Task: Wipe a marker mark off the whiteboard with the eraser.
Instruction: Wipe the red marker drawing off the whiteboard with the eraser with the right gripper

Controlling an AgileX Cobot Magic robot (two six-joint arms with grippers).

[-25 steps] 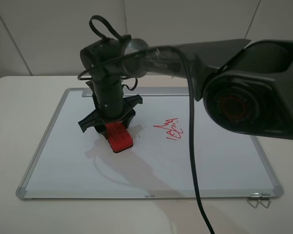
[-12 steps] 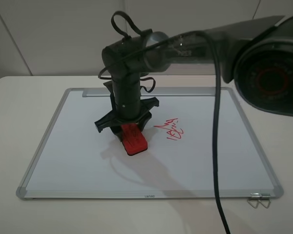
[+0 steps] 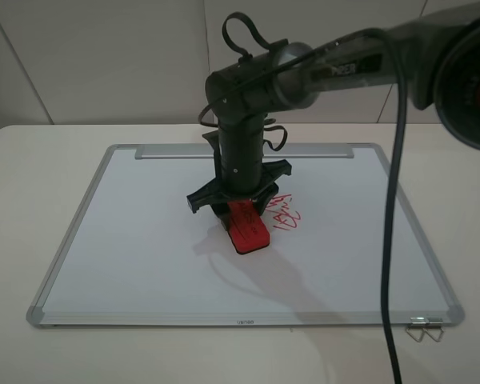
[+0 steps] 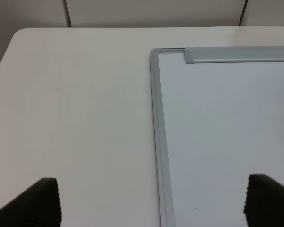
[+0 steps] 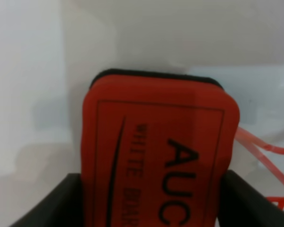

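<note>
Rightward across the board is where the right arm has travelled since the earlier views, carrying the small oblong red block eraser (image 3: 250, 230) with dark felt base and dark lettering from the left-centre to the middle. It now sits just beside the dense red zigzag marker scribble (image 3: 285, 213), near touching its left edge. No other ink shows on the surface.

Judging by its look, the eraser is light, with a stiff moulded body and a soft felt sole, so the long sides are the place to hold it. The right gripper (image 3: 237, 206) does so, jaws clamped on both flanks at the rear end, as the right wrist view shows. Whether the felt lies flat I cannot tell.

Beneath lies the large rectangular white whiteboard (image 3: 128, 240) with silver aluminium frame, on a pale table (image 3: 32, 160). The left gripper (image 4: 149, 203) hangs spread wide and empty off to the left of the board.
</note>
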